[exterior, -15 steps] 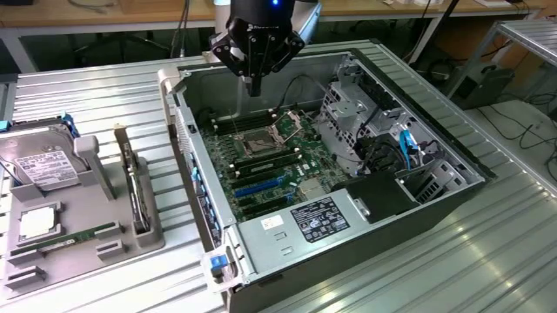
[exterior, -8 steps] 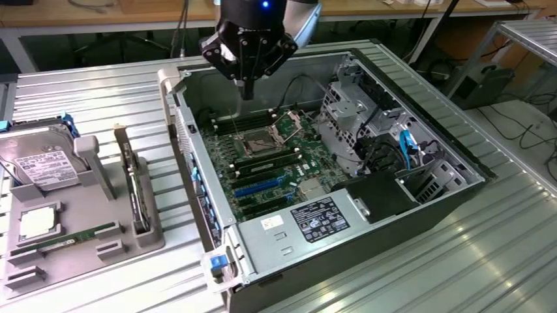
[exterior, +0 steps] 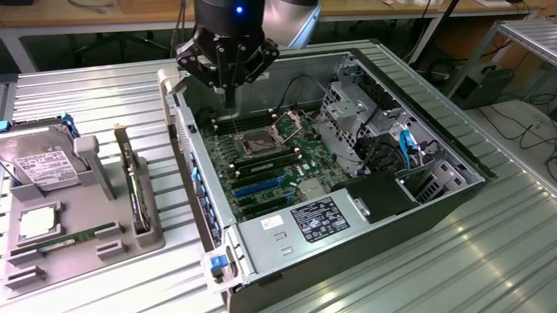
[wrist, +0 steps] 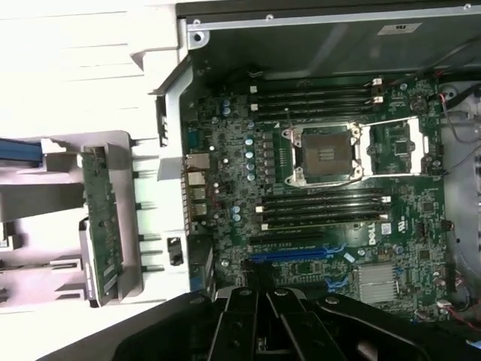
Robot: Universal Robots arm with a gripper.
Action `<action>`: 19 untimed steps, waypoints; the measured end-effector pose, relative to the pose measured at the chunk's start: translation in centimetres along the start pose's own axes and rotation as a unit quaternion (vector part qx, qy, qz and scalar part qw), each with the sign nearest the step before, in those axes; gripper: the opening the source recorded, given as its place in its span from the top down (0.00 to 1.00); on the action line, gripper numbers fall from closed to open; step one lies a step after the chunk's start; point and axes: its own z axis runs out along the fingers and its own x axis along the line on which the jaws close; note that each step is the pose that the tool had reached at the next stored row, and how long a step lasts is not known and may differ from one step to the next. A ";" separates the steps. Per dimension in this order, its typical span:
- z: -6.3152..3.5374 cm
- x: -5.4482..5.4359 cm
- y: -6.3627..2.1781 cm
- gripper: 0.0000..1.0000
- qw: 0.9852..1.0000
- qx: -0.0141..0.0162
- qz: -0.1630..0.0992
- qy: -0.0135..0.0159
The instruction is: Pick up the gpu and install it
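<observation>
— Where is the card?

— The thin green gpu stands on its long edge in a grey plastic holder tray on the ribbed pale metal table. It runs near-to-far in the exterior view, with its bracket at the far end.

— What shares the tray?

— One silver hard drive, one silver processor chip and one green memory stick.

— And your pincer?

— My pincer hangs fingers together, empty, over the green motherboard in the one open black computer case, well apart from the gpu. A wooden workbench stands behind.

Green motherboard; gpu seemingly green.
</observation>
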 end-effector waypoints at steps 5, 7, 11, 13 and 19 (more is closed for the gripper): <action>-0.08 2.5 -0.61 0.89 1.000 0.000 0.000 0.000; -0.08 4.0 -0.91 0.89 1.000 0.000 0.000 0.000; 0.27 6.5 -1.61 0.89 1.000 0.000 0.000 0.000; 0.42 7.2 -1.84 0.89 1.000 0.000 0.000 0.000; 1.02 9.8 -2.49 0.89 1.000 0.000 0.000 0.000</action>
